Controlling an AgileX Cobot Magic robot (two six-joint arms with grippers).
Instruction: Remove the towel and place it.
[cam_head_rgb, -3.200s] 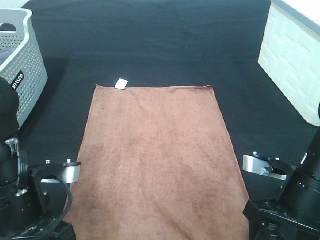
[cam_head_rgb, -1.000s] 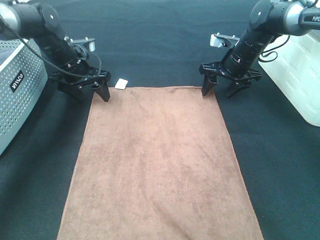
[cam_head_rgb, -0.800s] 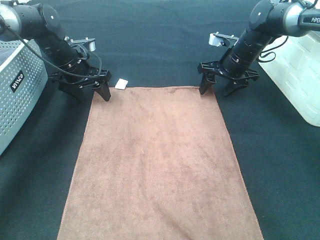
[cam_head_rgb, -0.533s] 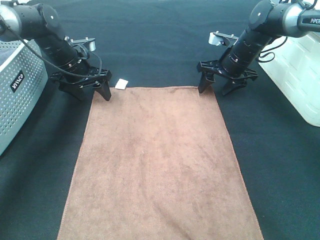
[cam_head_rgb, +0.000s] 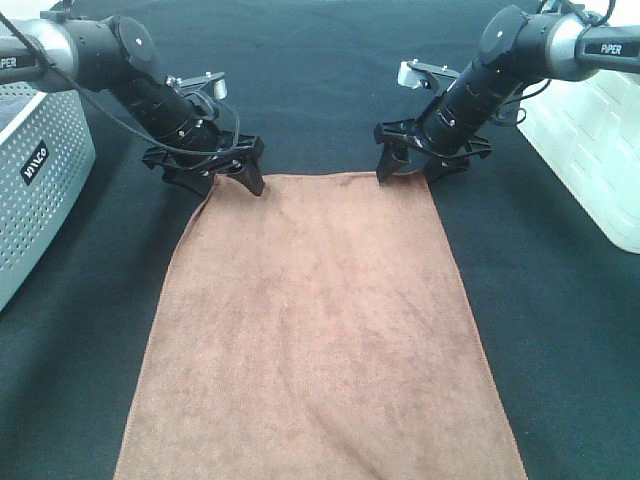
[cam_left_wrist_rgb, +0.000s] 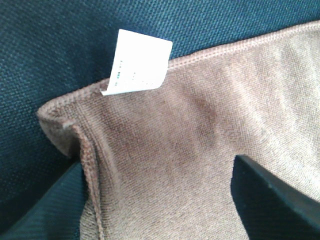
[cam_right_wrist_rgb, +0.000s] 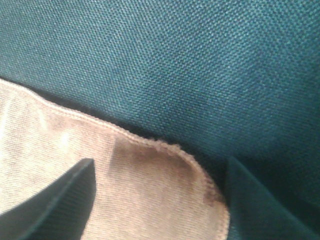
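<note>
A dark cloth (cam_head_rgb: 320, 80) covers the whole work surface. A grey perforated basket (cam_head_rgb: 40, 150) stands at the left edge of the frame. Its dark label carries white lettering, and what it holds cannot be seen. At the right edge stands a white ribbed bin (cam_head_rgb: 585, 130), of which only the outer wall shows.

The right arm (cam_head_rgb: 550, 40) bears the word "PIPER" in white near the upper right corner.

The towel (cam_head_rgb: 320, 330) lies flat in the middle, running from centre frame down to the bottom edge. Nothing lies on it.

The left gripper (cam_head_rgb: 222, 180) sits at the towel's upper left corner with its jaws spread and nothing clamped. In the left wrist view the corner is rucked into a small fold between the black fingers (cam_left_wrist_rgb: 265, 195). A white tag (cam_left_wrist_rgb: 137, 62) sticks out from the hem, its tiny print unreadable.

The right gripper (cam_head_rgb: 410, 170) stands at the upper right corner, jaws likewise apart. Its wrist view shows the rounded corner between the two fingers (cam_right_wrist_rgb: 55, 195), not pinched.
</note>
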